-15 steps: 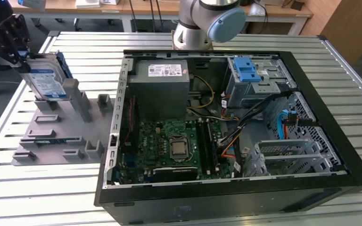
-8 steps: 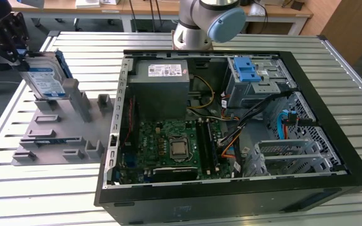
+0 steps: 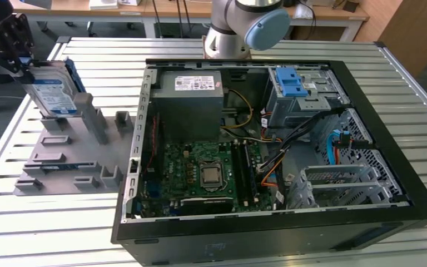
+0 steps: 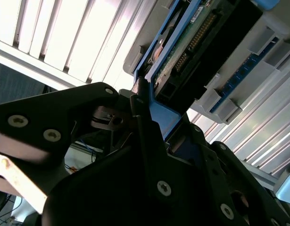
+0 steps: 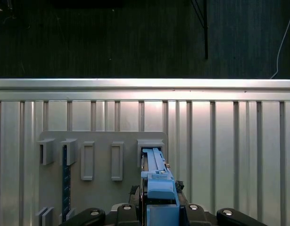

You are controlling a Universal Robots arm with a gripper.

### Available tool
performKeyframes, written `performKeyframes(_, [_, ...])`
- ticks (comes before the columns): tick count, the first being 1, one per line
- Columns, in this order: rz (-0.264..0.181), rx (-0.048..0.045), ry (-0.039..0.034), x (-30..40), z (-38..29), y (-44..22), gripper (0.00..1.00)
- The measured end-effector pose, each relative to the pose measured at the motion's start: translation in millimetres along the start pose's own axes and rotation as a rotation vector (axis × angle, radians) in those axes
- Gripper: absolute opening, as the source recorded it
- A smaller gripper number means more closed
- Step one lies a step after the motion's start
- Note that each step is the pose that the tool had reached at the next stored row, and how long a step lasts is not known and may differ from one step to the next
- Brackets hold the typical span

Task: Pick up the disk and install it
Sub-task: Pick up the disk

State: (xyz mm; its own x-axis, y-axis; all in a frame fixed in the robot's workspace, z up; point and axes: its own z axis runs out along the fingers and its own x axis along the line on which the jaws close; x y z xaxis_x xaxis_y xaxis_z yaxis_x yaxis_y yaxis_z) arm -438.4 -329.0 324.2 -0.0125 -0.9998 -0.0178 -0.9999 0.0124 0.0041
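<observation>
The disk (image 3: 50, 93), a silver hard drive with a blue-and-white label and a blue bracket, stands on edge at the exterior view's left. Its lower end sits at a slot of the grey holder rack (image 3: 73, 150). My gripper (image 3: 20, 62) is shut on the disk's upper end from above. In the first wrist view the disk (image 5: 156, 181) appears edge-on, running from my gripper (image 5: 159, 209) to a rack slot. In the second wrist view the black fingers (image 4: 141, 123) clamp the blue bracket, and the disk's green circuit board (image 4: 192, 42) shows beyond them.
An open computer case (image 3: 388, 125) lies on the slatted metal table (image 3: 50, 233). Inside are a grey power-supply box (image 3: 191, 94), a metal cage with a blue latch (image 3: 297, 88), and a motherboard (image 3: 206, 172). The arm's base (image 3: 239, 28) stands behind the case.
</observation>
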Motion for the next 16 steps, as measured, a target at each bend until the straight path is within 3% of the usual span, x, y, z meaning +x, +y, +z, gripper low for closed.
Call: performKeyframes(16, [0.000,0.0001,0.0000,-0.1,-3.5,0.0,0.36])
